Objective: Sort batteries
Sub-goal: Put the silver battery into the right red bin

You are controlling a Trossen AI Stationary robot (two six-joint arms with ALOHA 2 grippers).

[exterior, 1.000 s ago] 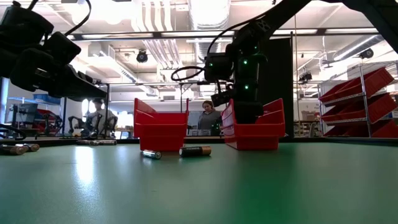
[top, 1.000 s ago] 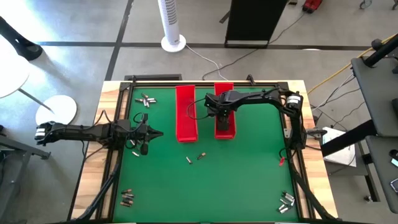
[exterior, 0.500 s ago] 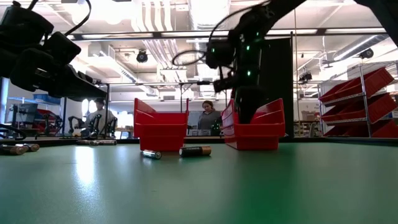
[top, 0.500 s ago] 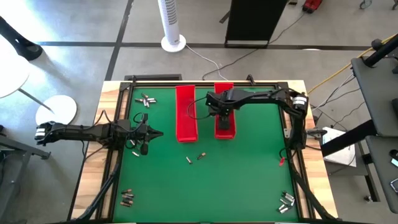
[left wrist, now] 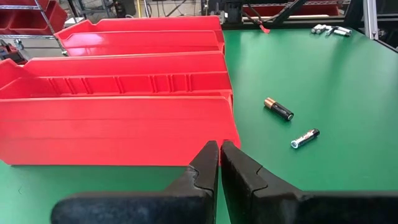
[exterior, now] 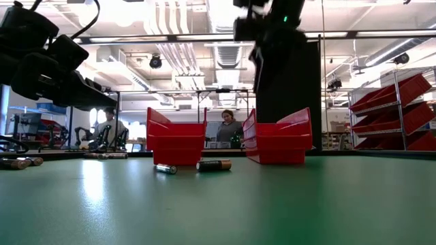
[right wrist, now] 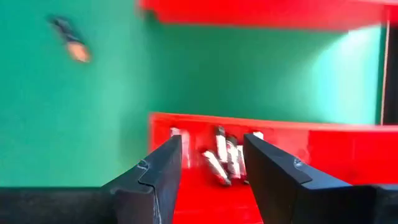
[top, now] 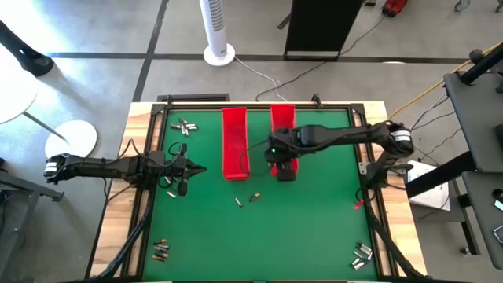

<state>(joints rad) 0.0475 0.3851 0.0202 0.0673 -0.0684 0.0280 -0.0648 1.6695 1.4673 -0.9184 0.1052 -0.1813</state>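
Two long red trays stand side by side on the green mat, the left tray [top: 234,144] and the right tray [top: 283,122]. My right gripper [right wrist: 211,146] hovers open and empty over the right tray's near end [top: 284,171], where several silvery batteries [right wrist: 225,160] lie on the floor of the tray. Two loose batteries lie on the mat in front of the trays, a silvery one [top: 238,202] and a dark one [top: 254,196]. My left gripper [left wrist: 219,149] waits shut at the table's left [top: 191,167].
More batteries lie in small groups at the far left [top: 185,126], by the left gripper [top: 169,185], the near left corner [top: 161,250] and the near right corner [top: 361,255]. A small red item [top: 356,204] lies by the right edge. People sit in the room behind.
My right gripper has risen out of the right tray and drawn toward the table's near edge, so it now hangs high over the tray's near end. The left arm and the loose batteries have stayed put.
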